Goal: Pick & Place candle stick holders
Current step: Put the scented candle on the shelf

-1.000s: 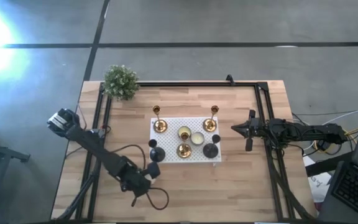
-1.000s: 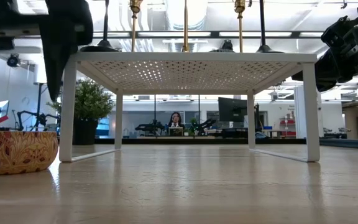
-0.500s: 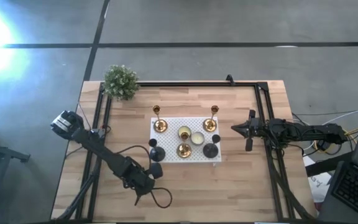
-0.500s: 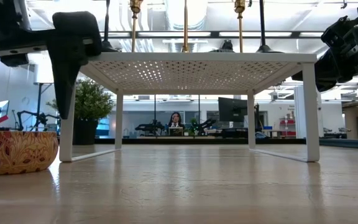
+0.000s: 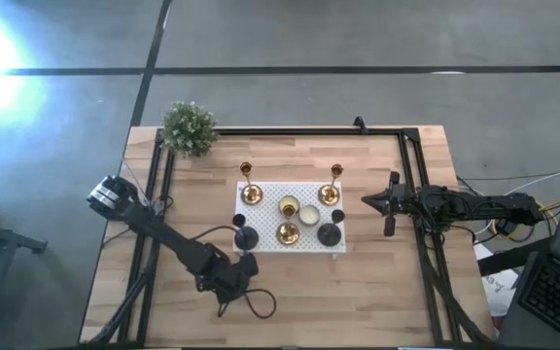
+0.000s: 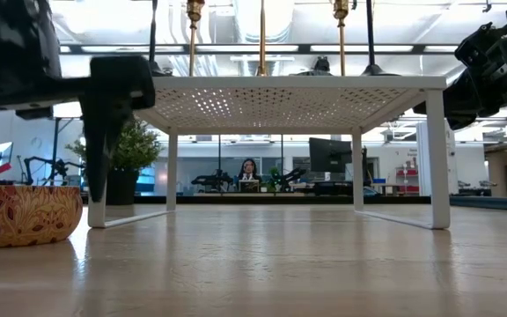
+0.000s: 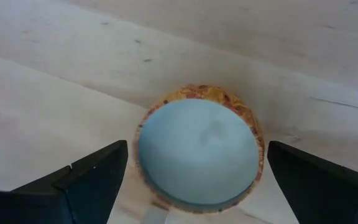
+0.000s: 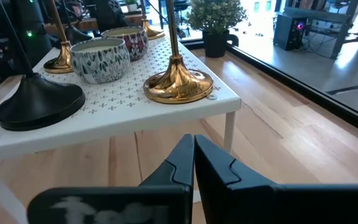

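**Candle stick holders stand on the white rack, away from my left gripper and above it**

The candle stick holders (image 5: 250, 194) are all on top of the white perforated rack (image 5: 270, 245) in the middle of the counter (image 5: 377, 292). The brass ones are toward the back and the centre, and a black one is at each front corner. Two small patterned cups (image 5: 308, 216) stand between them. Every holder is upright, with the stem pointing straight up from a round base, so I judge that I must take one from the side, around the stem, or from above.

My left gripper (image 5: 242, 271) is spread wide and holds nothing. It hangs low over the counter, just off the front left corner of the rack, and points down at an orange patterned bowl (image 7: 197, 152) with a pale blue inside. The bowl lies between my two fingers, but they do not touch it. From here the nearest holder is the black one on the left (image 5: 244, 236). It is farther in on the counter and higher, on the rack top, so I think I must rise first.

My right gripper (image 5: 389, 204) is pressed together and empty. It waits near the right edge of the rack, level with the brass holder on the right (image 8: 178, 84) and the black one on the right (image 8: 39, 99). For those two it is the nearer arm.
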Controlling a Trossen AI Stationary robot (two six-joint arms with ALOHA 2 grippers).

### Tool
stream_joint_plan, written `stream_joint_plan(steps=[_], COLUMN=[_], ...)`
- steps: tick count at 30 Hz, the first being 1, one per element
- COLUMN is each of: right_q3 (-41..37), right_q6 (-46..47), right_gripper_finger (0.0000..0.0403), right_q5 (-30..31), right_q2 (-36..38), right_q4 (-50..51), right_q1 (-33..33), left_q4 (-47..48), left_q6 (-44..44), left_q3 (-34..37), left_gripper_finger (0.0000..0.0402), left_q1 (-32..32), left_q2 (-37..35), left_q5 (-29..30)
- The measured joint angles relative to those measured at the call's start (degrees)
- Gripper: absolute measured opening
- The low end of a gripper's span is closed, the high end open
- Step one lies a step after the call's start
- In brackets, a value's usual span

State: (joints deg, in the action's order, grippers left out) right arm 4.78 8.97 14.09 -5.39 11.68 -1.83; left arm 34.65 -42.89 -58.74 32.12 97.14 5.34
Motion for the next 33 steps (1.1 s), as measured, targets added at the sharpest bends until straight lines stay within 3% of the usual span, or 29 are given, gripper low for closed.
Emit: stream_joint_plan(steps=[20,24,30,33], right_q3=[0.0,0.0,0.0,0.0], right_q6=[0.0,0.0,0.0,0.0], right_gripper_finger=[0.0008,0.0008,0.0008,0.0008], right_q5=[0.0,0.0,0.0,0.0], right_q2=[0.0,0.0,0.0,0.0], right_q4=[0.0,0.0,0.0,0.0], right_q1=[0.0,0.0,0.0,0.0], left_q4=[-3.1,-3.7,-3.9,-6.0], left_q6=[2.9,3.0,4.4,8.5], left_q3=[0.4,1.0,1.1,1.2], left_gripper_finger=[0.0385,0.0365,0.0301,0.0299], left_q1=[-0.5,-0.8,-0.8,-0.8], left_q2=[1.8,1.8,1.8,1.8], left_q5=[-3.9,-5.0,-5.3,-5.1])
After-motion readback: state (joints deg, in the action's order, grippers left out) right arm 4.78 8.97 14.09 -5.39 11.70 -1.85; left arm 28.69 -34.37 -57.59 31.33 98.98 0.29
